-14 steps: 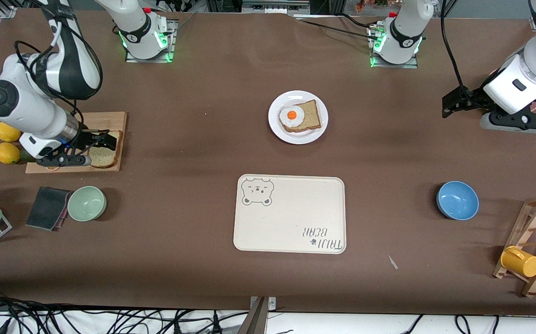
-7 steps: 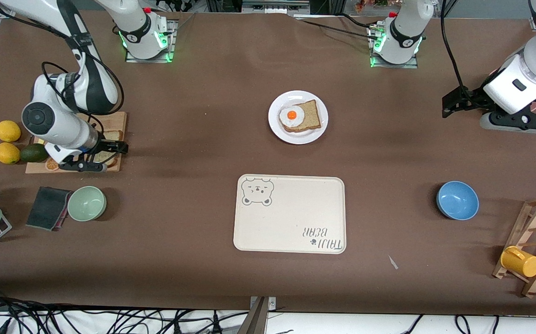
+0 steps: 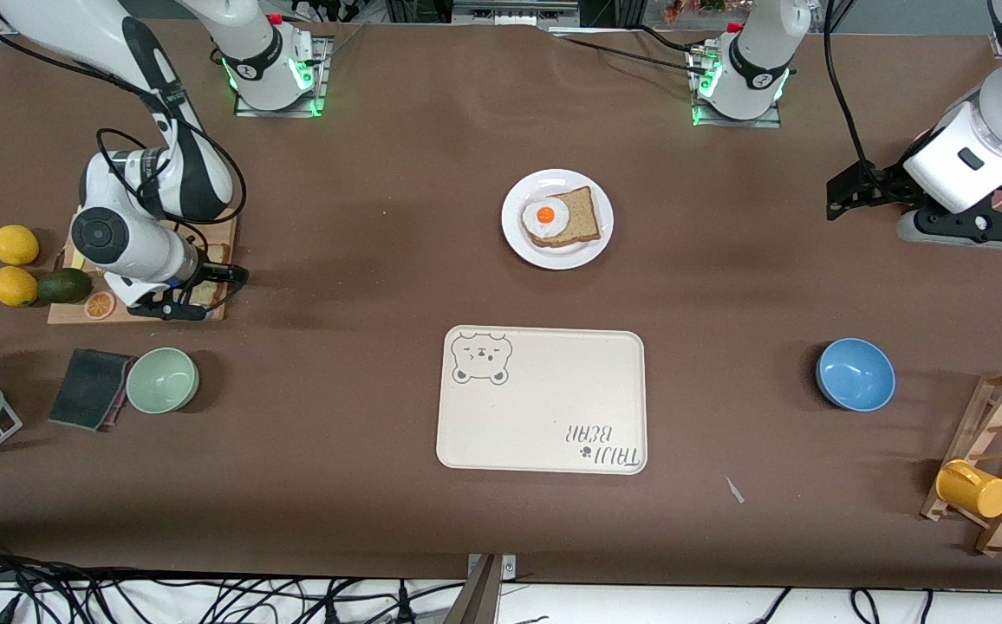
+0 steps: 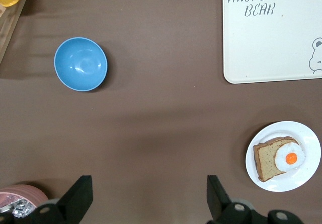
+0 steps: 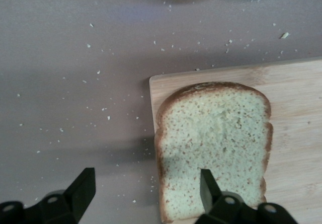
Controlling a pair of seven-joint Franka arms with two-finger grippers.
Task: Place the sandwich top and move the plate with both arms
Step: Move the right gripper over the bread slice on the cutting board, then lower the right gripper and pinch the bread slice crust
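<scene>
As seen from the front camera, the right arm bends low over the wooden cutting board (image 3: 206, 227) at its own end of the worktop (image 3: 362, 260), its right gripper (image 3: 217, 286) down at the sandwich top (image 3: 209, 292), where a second ago it sat farther toward that end of the board. The left gripper (image 3: 848, 192) waits, raised at the left arm's end. The plate (image 3: 595, 247), holding the bread slice with fried egg (image 3: 560, 217), lies mid-worktop, with the bear-printed tray (image 3: 541, 400) nearer the camera.

From the left wrist, the left gripper's fingers (image 4: 80, 196) stand wide apart, grasping nothing.

From the right wrist, the right gripper's fingers (image 5: 84, 186) are spread; one is over the slice, the other over bare worktop just beside the board's edge.
</scene>
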